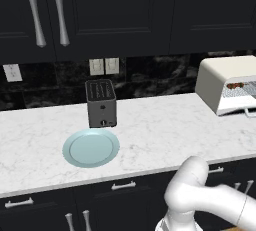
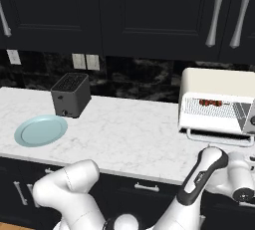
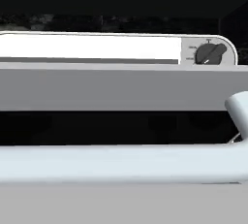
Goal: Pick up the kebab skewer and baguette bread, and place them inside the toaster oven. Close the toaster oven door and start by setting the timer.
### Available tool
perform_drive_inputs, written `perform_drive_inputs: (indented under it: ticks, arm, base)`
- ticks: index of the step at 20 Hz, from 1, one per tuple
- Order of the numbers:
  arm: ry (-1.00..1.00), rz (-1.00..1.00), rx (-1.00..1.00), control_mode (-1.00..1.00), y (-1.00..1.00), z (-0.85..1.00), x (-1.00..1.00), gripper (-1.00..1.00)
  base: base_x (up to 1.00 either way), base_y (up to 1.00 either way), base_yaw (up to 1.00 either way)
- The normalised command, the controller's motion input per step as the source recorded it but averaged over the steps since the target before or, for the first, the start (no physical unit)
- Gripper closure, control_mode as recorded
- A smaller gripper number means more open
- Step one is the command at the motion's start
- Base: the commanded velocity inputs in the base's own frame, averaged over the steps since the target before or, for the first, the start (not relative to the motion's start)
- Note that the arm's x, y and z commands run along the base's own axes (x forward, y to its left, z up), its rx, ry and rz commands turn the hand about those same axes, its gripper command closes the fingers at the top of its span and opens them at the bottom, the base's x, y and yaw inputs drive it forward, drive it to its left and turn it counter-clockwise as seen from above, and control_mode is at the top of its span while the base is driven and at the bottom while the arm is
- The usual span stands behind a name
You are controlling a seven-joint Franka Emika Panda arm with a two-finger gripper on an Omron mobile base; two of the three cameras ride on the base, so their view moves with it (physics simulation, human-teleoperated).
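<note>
The marble tabletop [image 2: 129, 129] carries the toaster oven [image 2: 216, 102] at its right end, well apart from the dark slot toaster [image 2: 70, 94] and the bare blue plate [image 2: 41, 130] on the left. The toaster oven door [image 2: 215, 108] is open, folded down, and its pale bar handle [image 3: 116, 164] runs crosswise just ahead of the hand camera, long axis side to side; the timer knob [image 3: 209, 53] lies up and to the right. Red chunks of the kebab skewer [image 2: 210, 103] show through the open front; the baguette bread cannot be made out. The tool's fingers are hidden, so its state cannot be told.
</note>
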Motion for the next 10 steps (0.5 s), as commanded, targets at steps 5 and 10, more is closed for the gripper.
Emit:
perform_drive_inputs:
  ticks: [5,10]
  arm:
    - [0.00,0.00,0.00,-1.00,0.00,0.41,0.41,-1.00]
    - [0.00,0.00,0.00,-1.00,0.00,0.28,0.42,-1.00]
  base:
    - [0.00,0.00,0.00]
    - [0.00,0.00,0.00]
